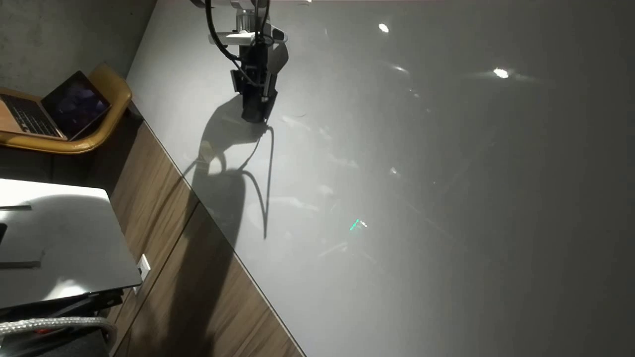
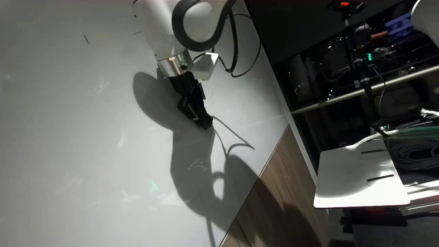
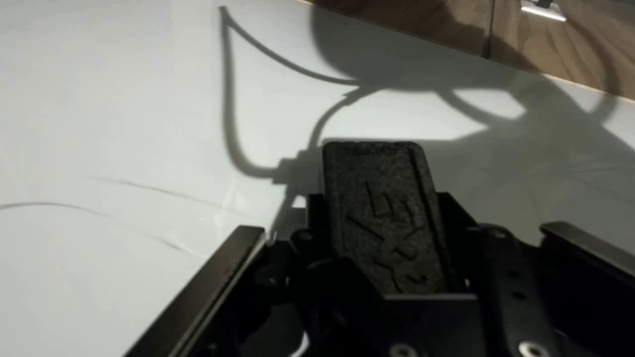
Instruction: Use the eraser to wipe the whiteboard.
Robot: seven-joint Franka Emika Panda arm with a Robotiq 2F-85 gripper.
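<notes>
Jaws are clamped snug across the eraser (image 3: pixel 382 213), right by the whiteboard (image 1: pixel 446 198) (can't tell if touching), so grabbing's done imo, but dark marker lines (image 3: pixel 44 203) still need wiping.

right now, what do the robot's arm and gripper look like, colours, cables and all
The arm is white and rounded, with a shiny silver ring near the gripper. A thick black cable curves along it, plus a thinner cable. The gripper is black and angular, with greyish side bars and pale round screws. I can make out no lettering.
</notes>
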